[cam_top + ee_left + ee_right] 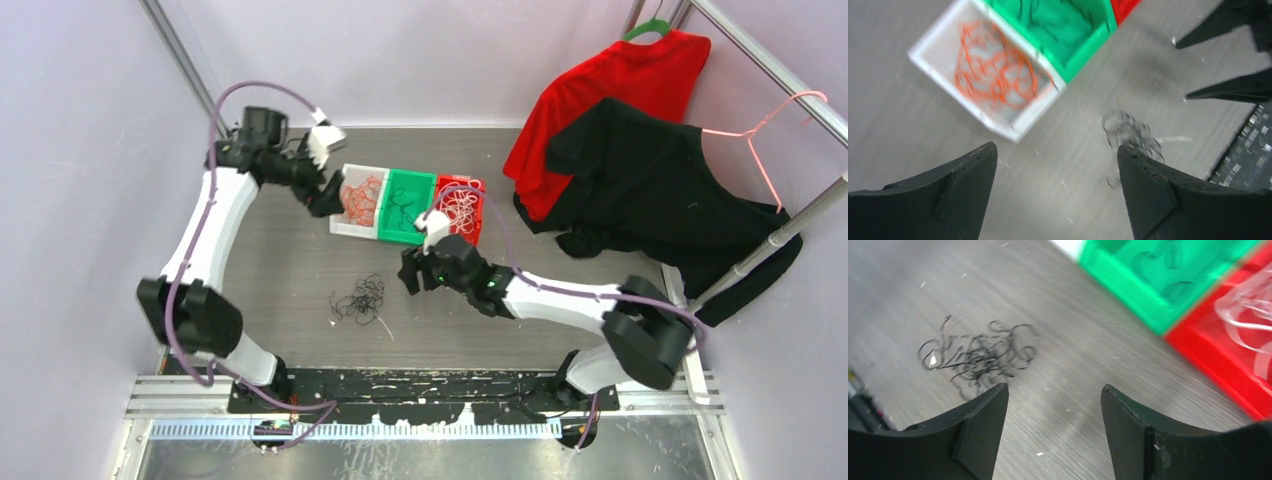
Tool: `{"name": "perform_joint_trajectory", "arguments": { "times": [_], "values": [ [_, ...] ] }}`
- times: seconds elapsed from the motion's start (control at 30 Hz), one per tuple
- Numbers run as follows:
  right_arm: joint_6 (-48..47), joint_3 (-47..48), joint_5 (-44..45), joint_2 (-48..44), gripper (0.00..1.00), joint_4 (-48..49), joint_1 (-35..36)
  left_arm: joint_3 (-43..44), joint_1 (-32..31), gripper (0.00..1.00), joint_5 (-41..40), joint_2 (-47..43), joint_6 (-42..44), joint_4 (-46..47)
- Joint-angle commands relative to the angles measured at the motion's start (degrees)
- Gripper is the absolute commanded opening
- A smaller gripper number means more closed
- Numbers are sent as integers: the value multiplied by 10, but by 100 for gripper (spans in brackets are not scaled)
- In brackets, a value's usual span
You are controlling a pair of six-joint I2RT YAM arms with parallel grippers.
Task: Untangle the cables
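Right pincer point(1054, 387): fingers apart, nothing between them, above the bench point(1083, 355).
Left pincer point(1056, 147): fingers wide apart, gripping nothing, raised over the bench.
Loose black cables point(978, 352): a small curly clump lying flat on the bench, just ahead of the right pincer's left finger and just past the left pincer's right finger.
White tray point(1038, 107): ahead of the left pincer, toward its left finger.
Orange cables point(995, 70): a tangle inside the white tray.
Green tray point(1090, 52): touching the white tray's far side.
Black strands point(401, 207): a few, lying in the green tray.
Red tray point(1218, 365): ahead and right of the right pincer, against the green tray.
White cables point(1248, 305): blurred loops inside the red tray.
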Motion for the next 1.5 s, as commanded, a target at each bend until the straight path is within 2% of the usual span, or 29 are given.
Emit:
{"name": "perform_joint_trajectory", "arguments": {
  "times": [0.0,0.1,0.17,0.37,0.6,0.67,0.73,0.8,0.87,0.9,1.0,1.07,1.2,1.47],
  "values": [
    [-96,68,-188,78,73,71,15,-119,80,91,91,-93,84,-67],
    [-174,95,-237,115,74,58,19,-173,146,92,128,-130,135,-91],
    [-217,117,-263,140,75,44,20,-196,165,92,139,-142,174,-110],
    [-261,188,-324,216,74,1,21,-244,174,92,160,-159,212,-121],
    [-272,226,-334,271,68,-4,30,-245,178,92,169,-154,211,-117],
    [-269,237,-330,281,64,1,30,-244,178,92,175,-154,209,-119],
    [-263,250,-333,288,52,3,29,-244,178,92,181,-158,217,-127],
    [-256,262,-342,293,36,-3,30,-245,178,92,182,-162,232,-136],
    [-247,264,-348,292,31,-3,30,-248,178,92,177,-167,247,-146],
    [-244,261,-351,288,32,-3,30,-249,178,91,173,-168,259,-155],
    [-242,229,-335,264,57,15,30,-250,178,92,168,-172,293,-179],
    [-250,193,-324,235,62,43,30,-248,178,92,167,-172,302,-182],
    [-279,168,-299,217,65,57,38,-242,178,92,171,-169,303,-182],
    [-311,225,-284,274,65,55,47,-239,178,91,154,-178,314,-189]
  ]
}}
